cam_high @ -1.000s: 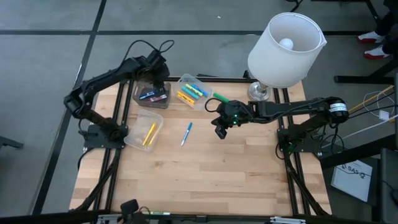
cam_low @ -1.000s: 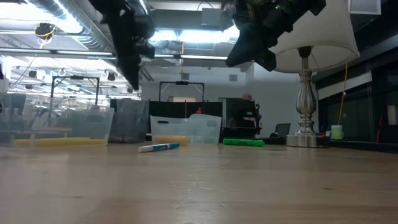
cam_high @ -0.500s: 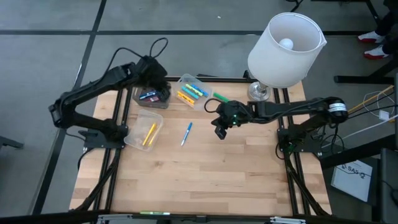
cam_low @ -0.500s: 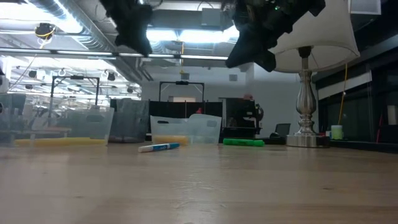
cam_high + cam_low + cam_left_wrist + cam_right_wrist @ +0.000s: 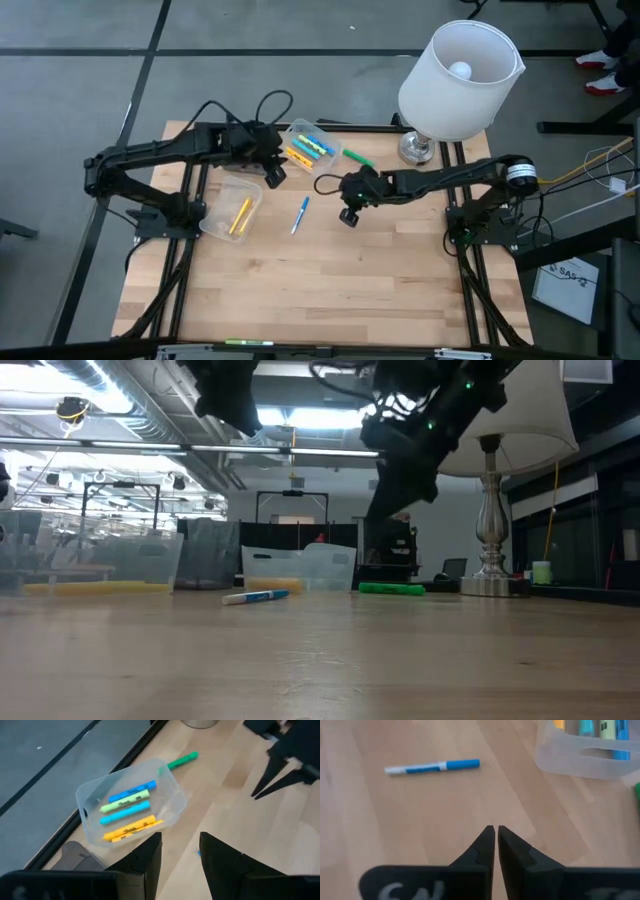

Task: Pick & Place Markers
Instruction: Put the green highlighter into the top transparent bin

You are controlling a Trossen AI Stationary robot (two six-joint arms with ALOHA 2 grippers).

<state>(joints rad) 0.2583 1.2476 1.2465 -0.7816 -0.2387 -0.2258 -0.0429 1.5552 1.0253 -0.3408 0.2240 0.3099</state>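
Risk: right gripper, fingers shut and empty, could nudge blue marker across tabletop. Left gripper, fingers part-open and empty, hangs beside clear bin; may clip its rim.

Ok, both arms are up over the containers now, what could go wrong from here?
The right gripper is shut and empty above the table, so it must open before it can take the blue marker lying loose on the wood. The left gripper, open and empty, hangs near the clear container of markers and could knock its rim. The two grippers sit fairly close together, so crossing paths risks a collision.
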